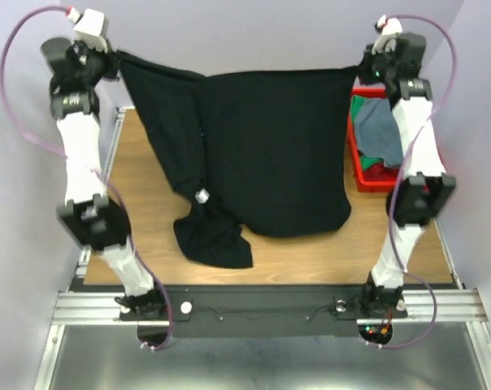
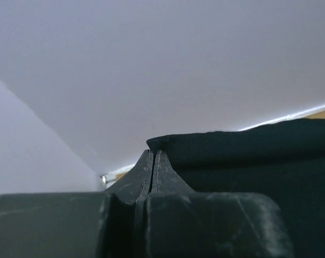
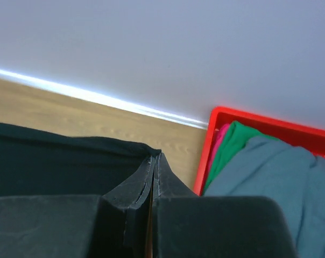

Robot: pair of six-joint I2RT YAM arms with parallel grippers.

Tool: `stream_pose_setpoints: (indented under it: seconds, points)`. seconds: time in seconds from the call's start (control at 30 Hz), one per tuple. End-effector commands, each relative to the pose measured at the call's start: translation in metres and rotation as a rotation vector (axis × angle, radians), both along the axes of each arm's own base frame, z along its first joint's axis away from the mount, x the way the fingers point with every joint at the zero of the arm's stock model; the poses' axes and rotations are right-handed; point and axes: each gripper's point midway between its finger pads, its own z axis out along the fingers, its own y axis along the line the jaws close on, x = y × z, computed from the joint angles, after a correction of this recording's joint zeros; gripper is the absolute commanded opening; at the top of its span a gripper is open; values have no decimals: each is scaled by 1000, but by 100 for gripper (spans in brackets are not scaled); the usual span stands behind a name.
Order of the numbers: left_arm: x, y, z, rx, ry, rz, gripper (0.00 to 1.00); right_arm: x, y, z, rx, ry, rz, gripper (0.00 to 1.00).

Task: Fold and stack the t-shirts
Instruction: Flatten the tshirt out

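The large black t-shirt [image 1: 278, 154] hangs spread between my two raised grippers, its lower part bunched on the wooden table [image 1: 144, 236]. My left gripper [image 1: 115, 58] is shut on its top left corner; the black cloth [image 2: 248, 156] shows pinched at the tips in the left wrist view. My right gripper [image 1: 361, 65] is shut on its top right corner, with the black cloth [image 3: 55, 161] showing at the tips in the right wrist view. The slate grey-blue t-shirt [image 1: 381, 130] and the green t-shirt [image 1: 361, 110] lie crumpled in the red bin [image 1: 367, 185]; both also show in the right wrist view, grey-blue [image 3: 270, 177] and green [image 3: 232, 148].
The red bin [image 3: 248, 119] stands at the table's right edge, just under my right arm, with a bit of pink cloth [image 3: 219, 141] inside. Pale walls close off the back and both sides. A metal rail [image 1: 262, 305] runs along the near edge.
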Motion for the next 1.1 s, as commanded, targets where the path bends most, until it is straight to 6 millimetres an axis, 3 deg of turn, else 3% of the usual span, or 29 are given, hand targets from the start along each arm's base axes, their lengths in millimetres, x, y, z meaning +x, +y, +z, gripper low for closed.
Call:
stream_pose_setpoints:
  seconds: [0.0,0.03,0.07,0.1,0.13,0.17,0.23,0.37,0.43,0.5,0.53,0.57,0.6,0.63,0.67,0.73,0.77,0.8,0.83,0.87,0.9,0.93,1.07]
  points:
    - [13,3,128,-23,-350,19,0,0,-11,179,95,-472,-85,0]
    - [11,4,148,-34,-407,25,0,18,-14,170,125,-473,-103,1]
    - [-13,1,199,-16,-561,32,0,15,-19,195,139,-564,-127,1]
    - [-15,3,210,-27,-609,36,0,13,-21,207,163,-608,-141,0]
    - [-29,5,233,-37,-717,58,0,-1,-26,237,183,-714,-165,1]
    - [-56,1,256,-41,-802,58,0,-12,-27,252,195,-766,-173,1]
    - [-79,7,271,-84,-944,68,0,-39,-31,283,237,-904,-188,0]
    - [-129,13,307,-129,-1095,59,0,-65,-29,311,264,-1037,-165,1]
    - [-128,18,306,-121,-1101,48,0,-62,-26,309,234,-1050,-146,1]
    - [-112,18,290,-82,-1053,26,0,-40,-24,286,213,-1000,-134,1]
    - [-102,18,280,-72,-1018,15,0,-30,-21,272,198,-964,-117,1]
    - [-73,20,246,-56,-918,-10,0,-21,-13,257,180,-928,-72,1]
    - [-66,18,231,-20,-879,-20,0,-1,-9,219,169,-843,-56,0]
    - [-55,17,211,3,-831,-33,0,8,-3,198,153,-801,-25,1]
    - [-32,22,163,14,-727,-36,0,23,6,153,120,-706,26,1]
    - [-16,24,112,53,-628,-38,0,31,20,108,101,-616,74,1]
    - [-5,26,63,71,-538,-33,0,38,25,63,51,-536,103,0]
    - [-2,27,38,54,-489,-33,0,36,30,64,51,-537,123,1]
    - [0,30,16,82,-455,-24,0,38,35,28,32,-469,144,1]
    - [2,29,-27,88,-374,-35,0,37,42,11,21,-431,177,0]
    - [1,29,-45,106,-345,-31,0,36,45,-2,3,-406,192,1]
    - [2,34,-80,133,-288,-15,0,33,51,-25,0,-357,221,1]
    - [0,46,-141,176,-132,-35,0,21,53,-76,-60,-246,249,1]
